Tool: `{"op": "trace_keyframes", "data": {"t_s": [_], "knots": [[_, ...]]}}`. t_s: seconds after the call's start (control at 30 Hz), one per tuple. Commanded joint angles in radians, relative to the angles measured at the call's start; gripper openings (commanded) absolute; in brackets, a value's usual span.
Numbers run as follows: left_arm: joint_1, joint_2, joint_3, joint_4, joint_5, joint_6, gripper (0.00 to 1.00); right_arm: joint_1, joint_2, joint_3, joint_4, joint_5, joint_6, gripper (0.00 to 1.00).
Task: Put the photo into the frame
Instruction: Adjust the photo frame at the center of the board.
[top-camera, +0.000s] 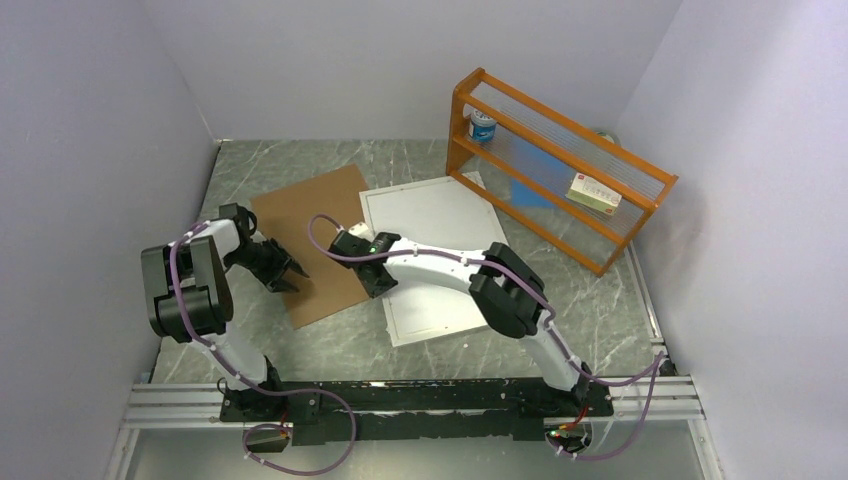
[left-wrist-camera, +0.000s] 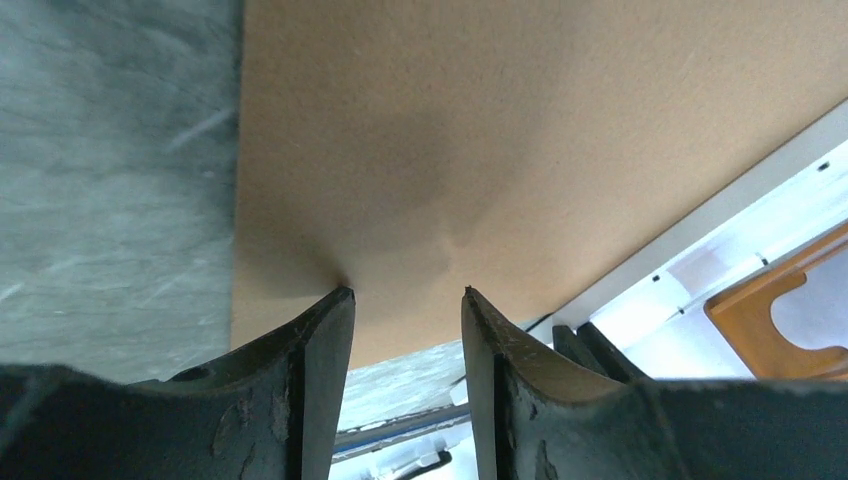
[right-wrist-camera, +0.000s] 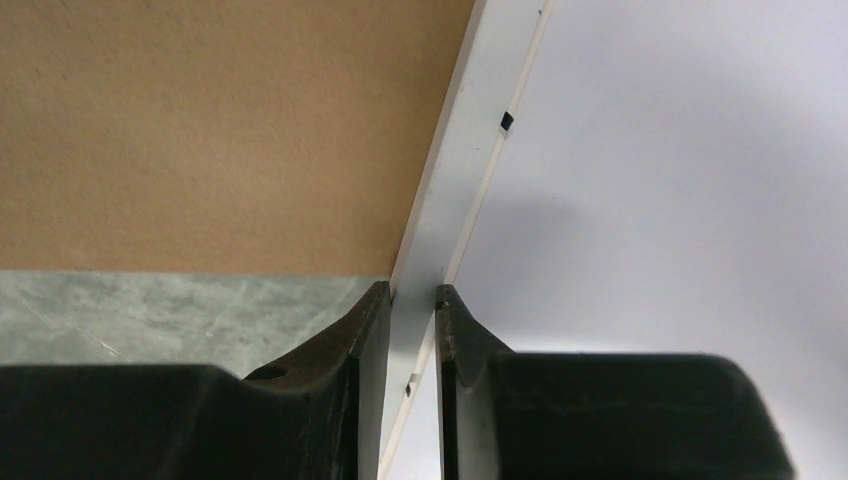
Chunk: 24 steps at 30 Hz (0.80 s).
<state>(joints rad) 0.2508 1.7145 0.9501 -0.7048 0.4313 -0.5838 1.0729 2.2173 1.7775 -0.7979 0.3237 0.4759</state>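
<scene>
We reckon step is gripping frame (right-wrist-camera: 450, 170): right gripper (right-wrist-camera: 410, 291) pinches its side rail, brown board (left-wrist-camera: 500, 130) just outside fingertips. Left gripper (left-wrist-camera: 405, 295) gapes empty over board. Photo not visible to us. Next: drag and turn frame across table, then let go.

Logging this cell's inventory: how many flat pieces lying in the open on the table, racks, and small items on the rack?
Flat pieces: 2, brown board, white frame
Racks: 1, orange rack
Small items: 2, can, box
Total: 5

Frame (top-camera: 440, 225) white; backing board (top-camera: 315, 235) plain brown; table (top-camera: 290, 165) grey-green, marbled with pale veins; rack (top-camera: 560, 165) orange; walls (top-camera: 300, 60) pale lilac.
</scene>
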Motion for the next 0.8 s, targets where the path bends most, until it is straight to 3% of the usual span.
{"op": "trace_keyframes", "data": {"t_s": [0.0, 0.37, 0.63, 0.77], "knots": [[0.012, 0.016, 0.051, 0.004, -0.07, 0.035, 0.5, -0.003, -0.076, -0.116, -0.039, -0.056, 0.009, 0.21], [-0.04, 0.063, 0.2, 0.115, 0.143, 0.022, 0.54, 0.013, -0.382, -0.514, 0.099, -0.112, -0.035, 0.13], [-0.21, 0.193, 0.44, 0.277, 0.186, -0.062, 0.59, 0.012, -0.507, -0.696, 0.179, -0.12, -0.028, 0.14], [-0.312, 0.311, 0.57, 0.372, 0.16, -0.119, 0.6, 0.013, -0.513, -0.712, 0.197, -0.105, -0.023, 0.21]]}}
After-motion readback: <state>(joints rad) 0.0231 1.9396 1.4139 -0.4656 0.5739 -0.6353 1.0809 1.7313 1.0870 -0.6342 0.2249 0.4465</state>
